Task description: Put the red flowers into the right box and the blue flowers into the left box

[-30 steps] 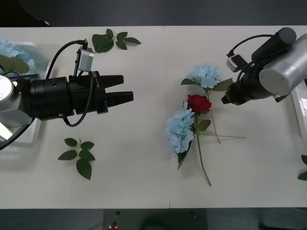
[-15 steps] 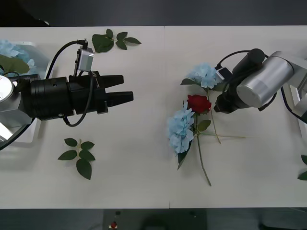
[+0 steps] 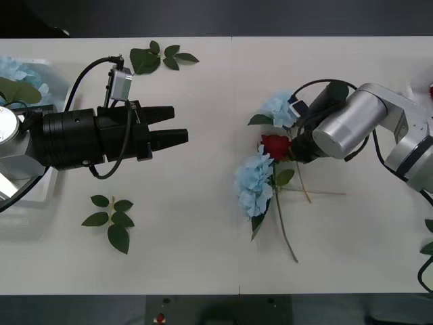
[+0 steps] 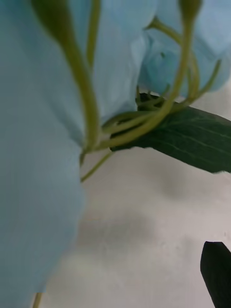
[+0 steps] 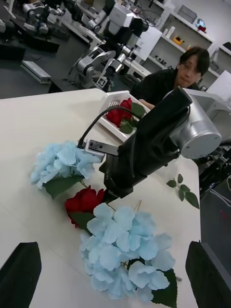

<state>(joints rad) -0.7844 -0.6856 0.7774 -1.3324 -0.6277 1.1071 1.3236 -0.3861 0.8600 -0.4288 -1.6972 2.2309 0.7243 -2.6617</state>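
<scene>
Red rose (image 3: 278, 146) lies mid-table right of centre, bloom toward far edge, stem running long toward near edge. Blue cluster (image 3: 256, 181) touches its left side, stem crosswise; second blue cluster (image 3: 279, 108) just beyond bloom. Right gripper (image 3: 295, 143) low at rose's right side, grip open. Broad bare table (image 3: 203, 223) to left and near edge. Left gripper (image 3: 176, 127) hovers well left, fingers parted, empty. Left box (image 3: 57, 84) at left edge holds blue bloom; right box (image 5: 109, 103) holds red flowers. Leaf sprigs (image 3: 114, 218) loose.
</scene>
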